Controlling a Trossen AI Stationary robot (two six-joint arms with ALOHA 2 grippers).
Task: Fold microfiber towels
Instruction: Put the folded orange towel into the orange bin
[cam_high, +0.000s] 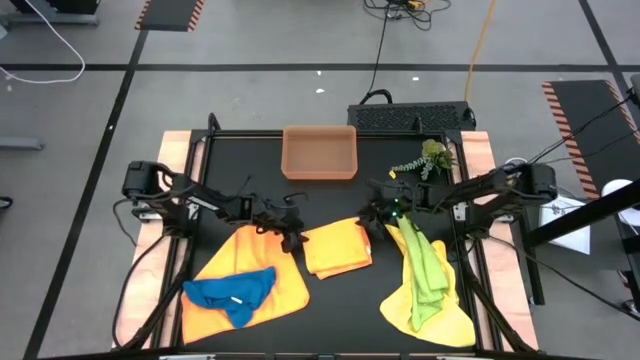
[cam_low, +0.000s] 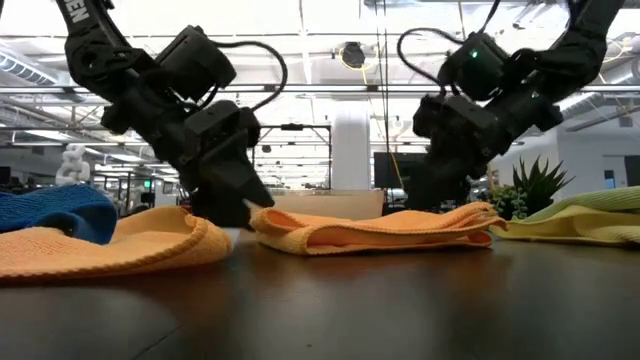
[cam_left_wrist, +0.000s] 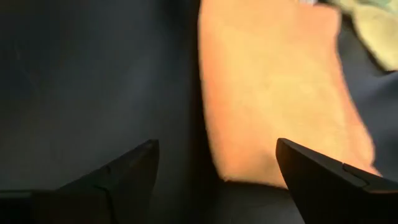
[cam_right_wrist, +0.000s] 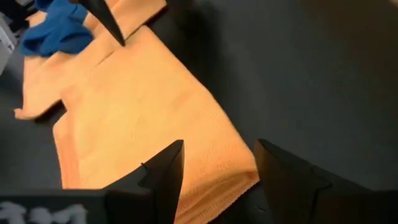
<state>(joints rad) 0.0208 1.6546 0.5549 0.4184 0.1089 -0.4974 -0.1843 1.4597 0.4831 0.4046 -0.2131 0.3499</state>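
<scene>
A folded orange towel (cam_high: 337, 248) lies flat mid-table. My left gripper (cam_high: 293, 238) stands open at its left end, low over the table; the towel's edge (cam_left_wrist: 211, 124) runs between the fingers. My right gripper (cam_high: 372, 222) stands open at the towel's far right corner (cam_right_wrist: 239, 177), one finger over the cloth and one over bare table. I cannot tell whether either gripper touches the towel. A blue towel (cam_high: 232, 290) lies crumpled on a spread orange one (cam_high: 250, 265) at the near left. A lime green towel (cam_high: 425, 262) lies on a yellow one (cam_high: 425, 305) at the near right.
An orange-brown tray (cam_high: 320, 152) stands at the table's far edge, with a small green plant sprig (cam_high: 428, 158) to its right. Bare black tabletop (cam_high: 330, 205) lies between the tray and the folded towel. The two towel piles fill the near corners.
</scene>
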